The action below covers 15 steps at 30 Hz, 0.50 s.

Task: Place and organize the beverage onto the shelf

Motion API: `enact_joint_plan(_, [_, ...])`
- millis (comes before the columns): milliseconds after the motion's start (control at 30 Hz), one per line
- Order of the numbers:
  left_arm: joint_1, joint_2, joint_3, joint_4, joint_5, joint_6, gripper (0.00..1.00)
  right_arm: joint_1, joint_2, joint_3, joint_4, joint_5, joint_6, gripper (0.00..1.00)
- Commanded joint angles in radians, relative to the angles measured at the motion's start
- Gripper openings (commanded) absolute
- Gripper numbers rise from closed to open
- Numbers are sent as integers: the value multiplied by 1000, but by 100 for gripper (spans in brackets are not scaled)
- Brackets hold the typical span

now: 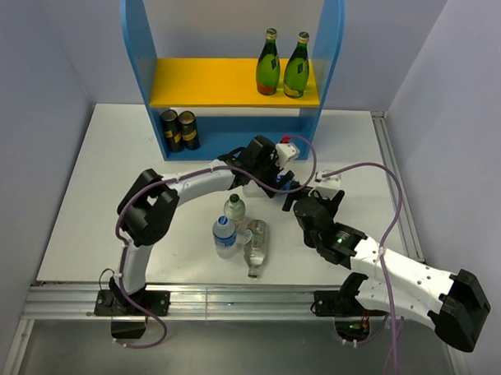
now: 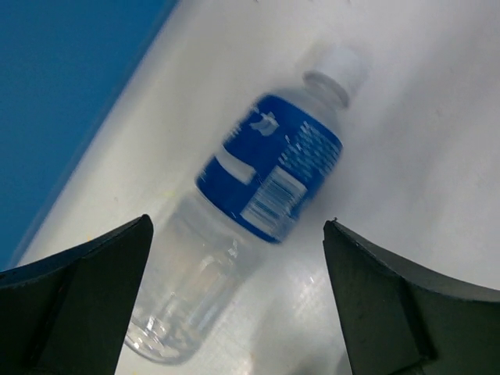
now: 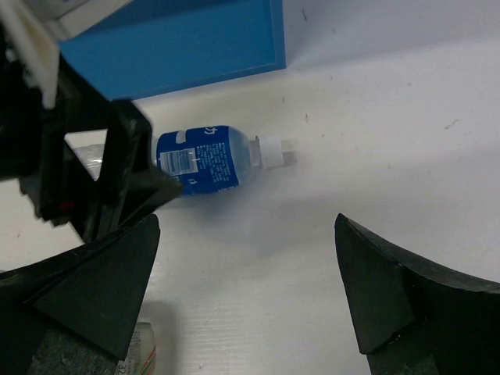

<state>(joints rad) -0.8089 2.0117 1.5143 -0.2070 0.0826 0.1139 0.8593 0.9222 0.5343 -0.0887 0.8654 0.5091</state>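
Note:
A clear bottle with a blue label (image 2: pixel 266 187) and a white cap lies on its side on the white table, just in front of the shelf's blue base (image 3: pixel 172 47). My left gripper (image 2: pixel 237 226) is open over the bottle's clear lower half, with a finger on each side and neither touching it. The right gripper (image 3: pixel 246 223) is also open and holds nothing. It sits a little farther off, facing the same bottle (image 3: pixel 207 160). Two green bottles (image 1: pixel 283 65) stand at the right end of the shelf's yellow upper board (image 1: pixel 205 81).
Two black-and-gold cans (image 1: pixel 178 130) stand on the lower level at the left. On the table by the left arm stand a short clear bottle (image 1: pixel 235 207) and a blue-labelled one (image 1: pixel 224 236). Another clear bottle (image 1: pixel 255 247) lies beside them. Both grippers (image 1: pixel 271 176) (image 1: pixel 296 202) crowd together.

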Motion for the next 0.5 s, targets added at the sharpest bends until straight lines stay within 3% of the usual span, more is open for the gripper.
enact_joint_plan(0, [5, 57, 116, -9, -78, 24, 98, -6, -20, 9, 40, 3, 22, 100])
enact_joint_plan(200, [-4, 220, 251, -144, -43, 64, 97, -13, -23, 7, 40, -3, 23, 100])
enact_joint_plan(467, [-27, 231, 215, -203, -14, 61, 96, -23, -26, 6, 41, -17, 25, 100])
